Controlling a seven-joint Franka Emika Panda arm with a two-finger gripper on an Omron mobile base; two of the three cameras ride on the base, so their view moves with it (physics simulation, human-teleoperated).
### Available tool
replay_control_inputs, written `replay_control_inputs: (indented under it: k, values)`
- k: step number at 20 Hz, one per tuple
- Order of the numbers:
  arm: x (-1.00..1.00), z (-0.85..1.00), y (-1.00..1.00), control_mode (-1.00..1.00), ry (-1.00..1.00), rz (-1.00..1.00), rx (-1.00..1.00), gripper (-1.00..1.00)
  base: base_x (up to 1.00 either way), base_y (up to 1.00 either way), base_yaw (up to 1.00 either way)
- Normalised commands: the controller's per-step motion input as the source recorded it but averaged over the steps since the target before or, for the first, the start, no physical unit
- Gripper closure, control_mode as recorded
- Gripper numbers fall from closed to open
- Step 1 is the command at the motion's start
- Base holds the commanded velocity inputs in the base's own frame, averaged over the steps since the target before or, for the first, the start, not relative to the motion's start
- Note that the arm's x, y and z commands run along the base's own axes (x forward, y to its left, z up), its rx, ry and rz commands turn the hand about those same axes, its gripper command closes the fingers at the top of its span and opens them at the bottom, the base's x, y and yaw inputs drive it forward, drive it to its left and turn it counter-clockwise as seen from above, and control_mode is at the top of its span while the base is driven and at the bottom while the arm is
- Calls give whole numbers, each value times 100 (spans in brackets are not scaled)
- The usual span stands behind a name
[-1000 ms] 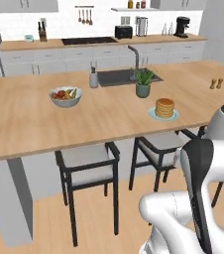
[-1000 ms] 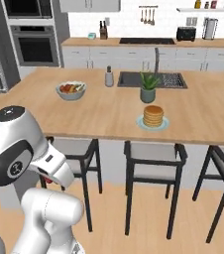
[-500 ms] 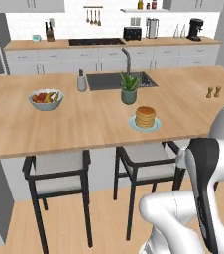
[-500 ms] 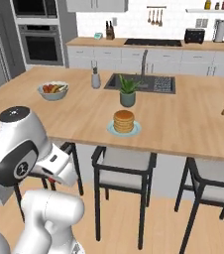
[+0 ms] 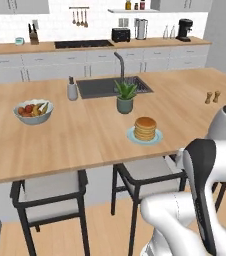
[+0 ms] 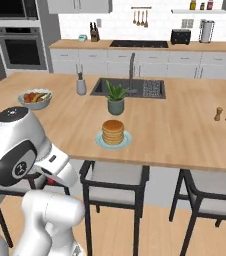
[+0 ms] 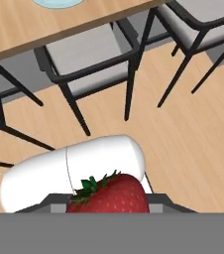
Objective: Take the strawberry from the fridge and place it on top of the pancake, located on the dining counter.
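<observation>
The strawberry (image 7: 111, 194) sits right at the gripper (image 7: 109, 201), red with its green leaves pointing up-left in the hand view; the jaws are closed on it, and the finger tips show on either side of the berry. Beyond the gripper in that view lies wood floor (image 7: 198, 134), then two grey-seated stools (image 7: 91, 49) tucked under the edge of the counter (image 7: 44, 25), and at the top edge of the picture a sliver of the teal plate (image 7: 57, 2). From the base views the arm is folded low in front of the counter, with the gripper down below the countertop level. The pancake (image 5: 145, 128) stands on its plate (image 5: 156, 136) on the counter (image 5: 85, 135), ahead of and above the gripper, near the counter's front edge and just over a stool (image 5: 147, 172). Behind the pancake is a potted plant (image 5: 125, 96), then a sink (image 5: 107, 86) with a tall tap. A fruit bowl (image 5: 33, 111) rests well off to the left of the pancake, and two small shakers (image 5: 212, 96) stand well to its right. The pancake top is bare.
</observation>
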Motion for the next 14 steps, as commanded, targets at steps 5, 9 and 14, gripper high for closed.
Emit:
replay_control_inputs:
  k: [5, 9, 14]
  values:
    - [0, 0, 0, 100, 0, 0, 0, 100, 8, -48, 0]
    - [0, 0, 0, 100, 0, 0, 0, 100, 43, -23, 2]
    - [0, 0, 0, 100, 0, 0, 0, 100, 77, 10, 2]
